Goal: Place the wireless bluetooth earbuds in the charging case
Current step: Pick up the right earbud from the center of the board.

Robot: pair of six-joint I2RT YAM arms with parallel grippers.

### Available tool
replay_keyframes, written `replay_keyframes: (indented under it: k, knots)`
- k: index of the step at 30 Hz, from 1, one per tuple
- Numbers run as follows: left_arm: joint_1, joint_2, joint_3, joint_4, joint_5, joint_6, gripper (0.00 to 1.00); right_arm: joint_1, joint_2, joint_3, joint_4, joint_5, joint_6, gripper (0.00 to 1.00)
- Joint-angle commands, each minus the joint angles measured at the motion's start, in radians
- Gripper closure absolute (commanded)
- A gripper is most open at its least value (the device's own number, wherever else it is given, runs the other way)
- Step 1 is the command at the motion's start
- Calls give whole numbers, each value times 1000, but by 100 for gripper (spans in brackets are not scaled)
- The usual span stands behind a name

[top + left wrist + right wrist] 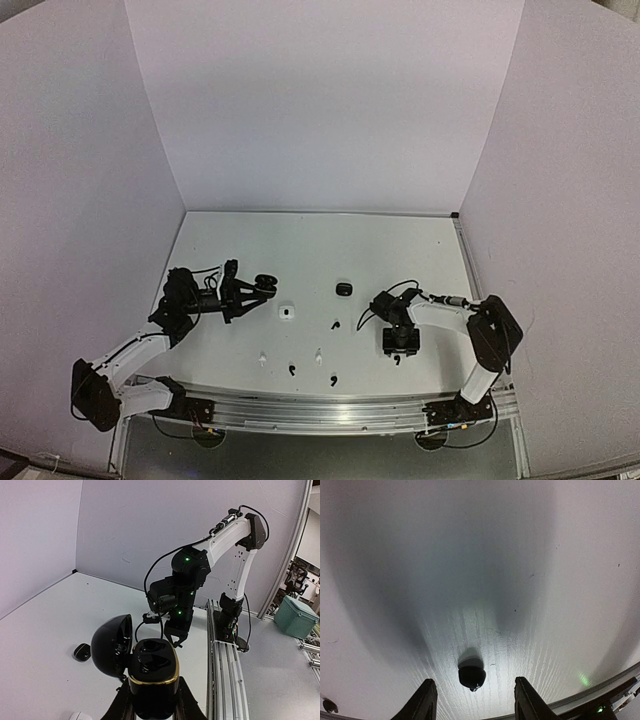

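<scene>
With the left gripper clamped on the open case, the right gripper, well off to the case's right, stands parted astride a black earbud on the table; it's already roughly centred for pinching.

An earbud lies on the table between the fingers of the right tool.

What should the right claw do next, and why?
Probably close the right gripper on the black earbud: it lies on the table between the open fingers, apparently untouched. The left gripper holds the black charging case with its lid open, ready.
</scene>
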Motion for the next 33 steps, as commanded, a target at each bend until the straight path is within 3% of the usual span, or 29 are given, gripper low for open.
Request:
replay_keyframes:
  k: [1, 15, 25, 33]
  knots:
    - [-5, -20, 5, -1, -3, 14, 100, -9, 23, -20, 61, -58, -24, 59]
    - [-7, -2, 27, -16, 2, 29, 100, -12, 61, -40, 89, -56, -16, 79]
    - [-7, 8, 45, -37, 5, 47, 100, -14, 48, -44, 86, -61, -30, 82]
    - [-7, 11, 47, -45, 6, 56, 100, -14, 44, -36, 82, -61, -43, 98]
